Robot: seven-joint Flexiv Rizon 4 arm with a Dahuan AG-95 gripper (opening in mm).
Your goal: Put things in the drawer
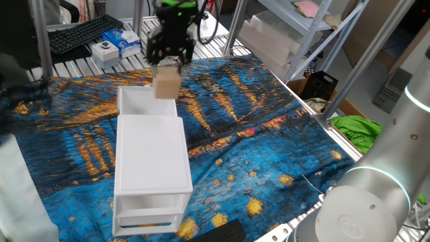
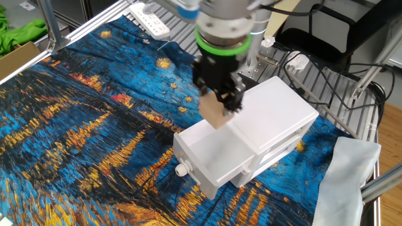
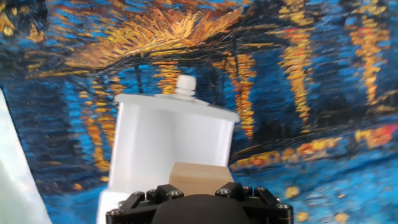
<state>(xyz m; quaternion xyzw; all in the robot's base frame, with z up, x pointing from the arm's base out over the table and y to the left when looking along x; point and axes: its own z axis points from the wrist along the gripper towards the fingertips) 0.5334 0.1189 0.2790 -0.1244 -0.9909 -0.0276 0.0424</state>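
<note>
A: What is sitting on the surface (image 1: 269, 168) with the bright blue and orange painted cloth?

B: A small white plastic box-shaped cabinet (image 1: 151, 151) is sitting there. Its shallow white top drawer (image 2: 210, 154) is standing pulled out and looking empty.

A: And where is the black claw (image 2: 221, 103) hanging?

B: It is hanging over the open drawer, pointing down. It is pinching the small light-tan wooden cube (image 2: 213, 113) between its two fingers, so the cube is up in the air, just above the drawer, not touching it.

A: How should it be doing this part well?

B: I think it should be lining the cube up over the middle of the tray, away from the thin walls and the cabinet's top edge. Then it should be going down slowly and letting go low, so the cube is not bouncing out.
</note>
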